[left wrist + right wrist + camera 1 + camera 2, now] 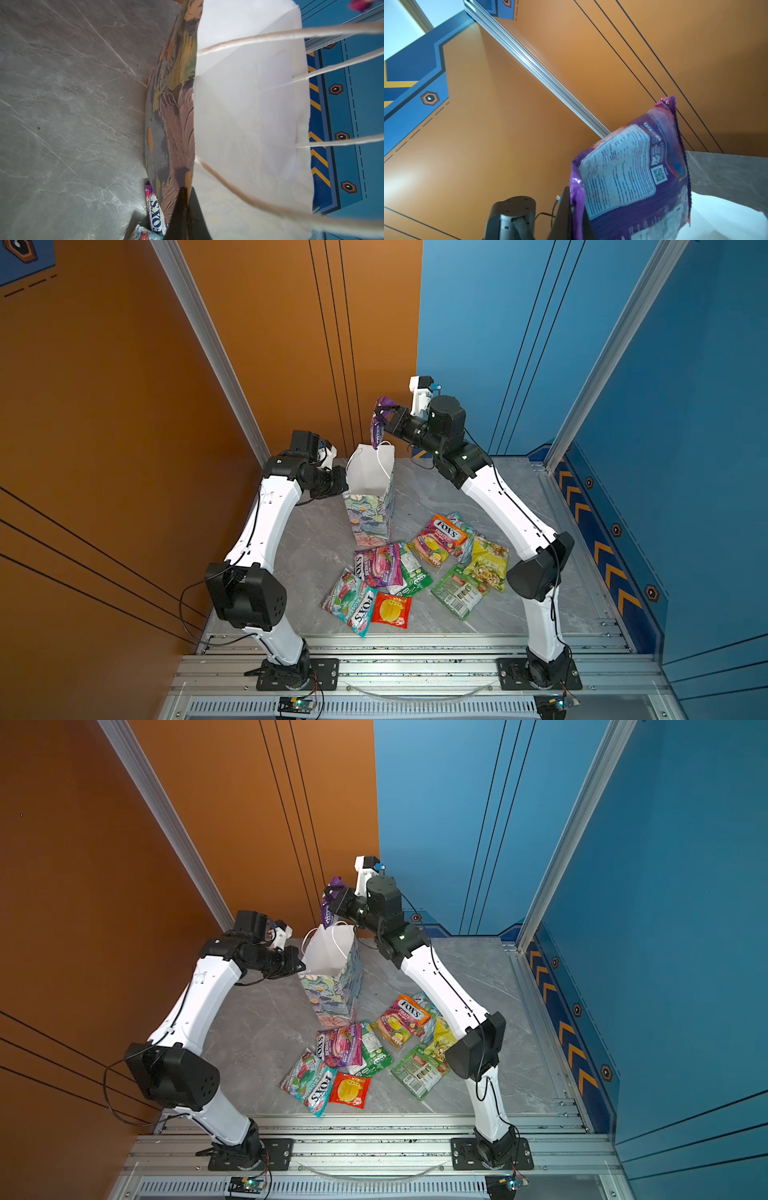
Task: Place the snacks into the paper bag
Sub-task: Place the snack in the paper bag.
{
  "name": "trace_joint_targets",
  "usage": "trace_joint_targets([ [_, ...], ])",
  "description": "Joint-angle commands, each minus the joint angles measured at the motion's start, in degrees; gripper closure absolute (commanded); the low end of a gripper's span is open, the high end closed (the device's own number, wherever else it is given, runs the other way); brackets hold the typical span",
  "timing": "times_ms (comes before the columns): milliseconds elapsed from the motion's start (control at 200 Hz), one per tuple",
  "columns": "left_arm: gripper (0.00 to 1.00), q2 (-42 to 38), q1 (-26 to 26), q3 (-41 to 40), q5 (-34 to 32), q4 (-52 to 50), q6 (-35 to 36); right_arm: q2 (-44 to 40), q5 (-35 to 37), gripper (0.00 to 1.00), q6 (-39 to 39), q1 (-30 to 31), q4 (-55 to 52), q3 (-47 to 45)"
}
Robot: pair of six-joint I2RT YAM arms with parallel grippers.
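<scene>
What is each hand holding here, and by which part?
Right hand holds a purple packet near its upper end, hanging over the paper bag; left hand pinches the bag's rim.

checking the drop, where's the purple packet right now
In both top views the purple packet hangs from the right arm's shut jaws over the open mouth of the paper bag, toward the far edge of the table.

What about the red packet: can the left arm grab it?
Probably not yet. The left gripper is shut on the paper bag rim, so it must let go first. The red packet lies uncovered.
</scene>
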Motion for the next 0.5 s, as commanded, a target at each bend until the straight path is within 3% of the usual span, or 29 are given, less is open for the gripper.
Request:
trace_joint_targets([
  [0, 1.0, 1.01, 0.39, 0.86, -1.6, -0.98, -0.84, -3.79, -1.23, 1.0, -1.18, 0.18, 1.19, -2.44],
  [496, 1.0, 0.06, 0.62, 1.38, -1.85, -0.9, -2.82, -9.88, -4.52, 1.0, 2.74, 0.91, 0.31, -13.63],
])
